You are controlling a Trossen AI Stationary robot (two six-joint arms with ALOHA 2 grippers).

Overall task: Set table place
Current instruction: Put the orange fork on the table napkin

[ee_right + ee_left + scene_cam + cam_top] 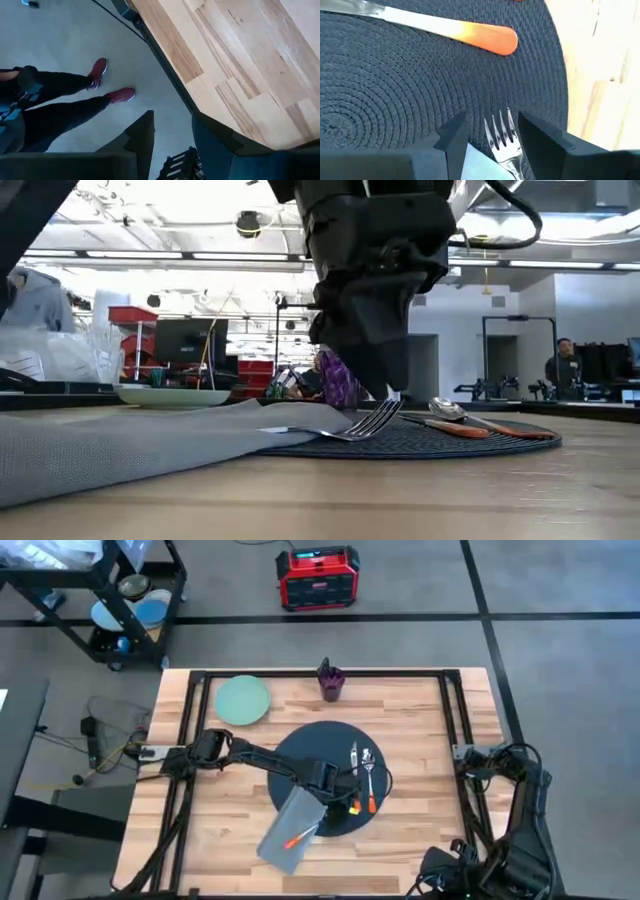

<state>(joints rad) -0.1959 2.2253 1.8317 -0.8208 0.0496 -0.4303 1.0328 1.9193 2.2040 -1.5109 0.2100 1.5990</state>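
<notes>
High view shows the left arm stretched from the table's left edge toward the middle, its left gripper low over the right part of the place, open around the tines of a fork that lies on the napkin. Bare wood lies open to the right and near side. A grey napkin overlaps the mat's near-left rim. The right gripper waits released at the table's near edge, toward the right corner.
</notes>
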